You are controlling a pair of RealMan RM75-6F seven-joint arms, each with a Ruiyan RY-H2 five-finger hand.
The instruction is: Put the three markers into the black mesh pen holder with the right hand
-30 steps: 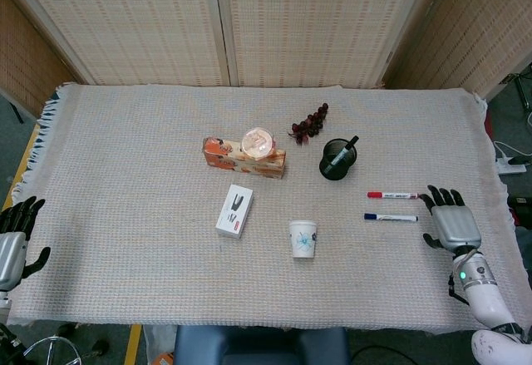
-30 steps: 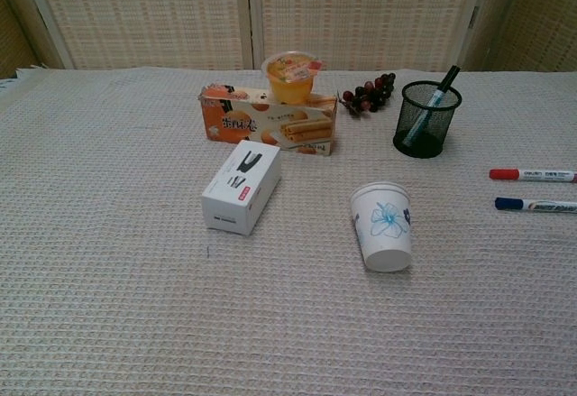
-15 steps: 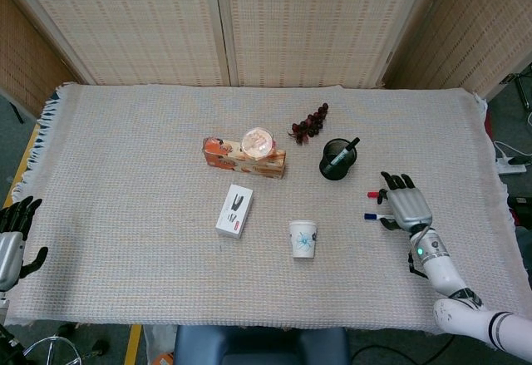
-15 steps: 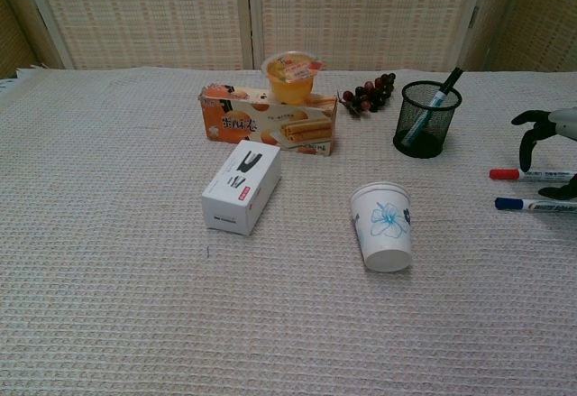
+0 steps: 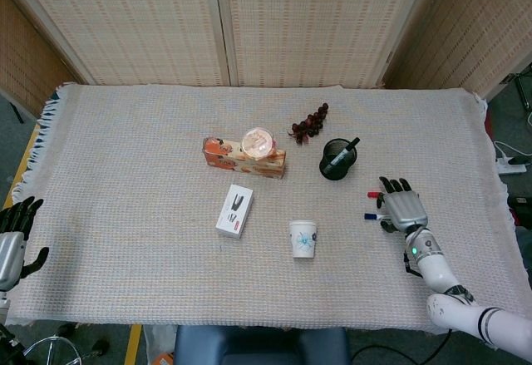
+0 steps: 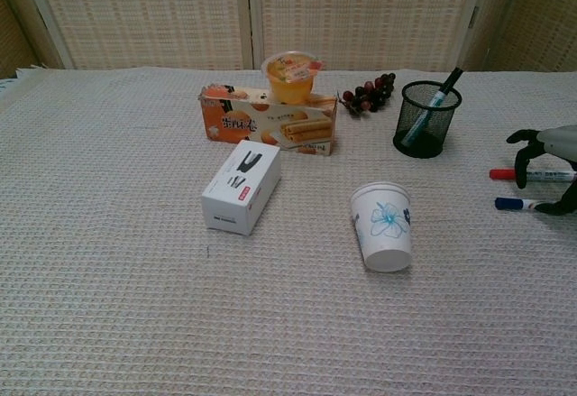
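Observation:
The black mesh pen holder (image 5: 337, 160) (image 6: 425, 120) stands right of centre with one marker (image 6: 429, 103) leaning inside it. Two markers lie on the cloth to its right: a red-capped one (image 6: 503, 174) (image 5: 373, 194) and a blue-capped one (image 6: 510, 204) (image 5: 371, 215) nearer me. My right hand (image 5: 403, 206) (image 6: 552, 163) reaches palm down to the cloth over both, covering most of their barrels, fingers spread and holding nothing. My left hand (image 5: 12, 240) rests open at the table's left edge.
A white paper cup (image 6: 384, 227) lies on its side in front of the holder. A white box (image 6: 242, 186), an orange biscuit box (image 6: 269, 122) with a jelly cup (image 6: 291, 76) on top, and dark grapes (image 6: 366, 93) occupy the middle. A woven cloth (image 5: 125, 157) covers the table.
My right hand has moved left from the table's right edge until it reaches down to the cloth over the two lying markers. The markers have not moved. The left hand is still.

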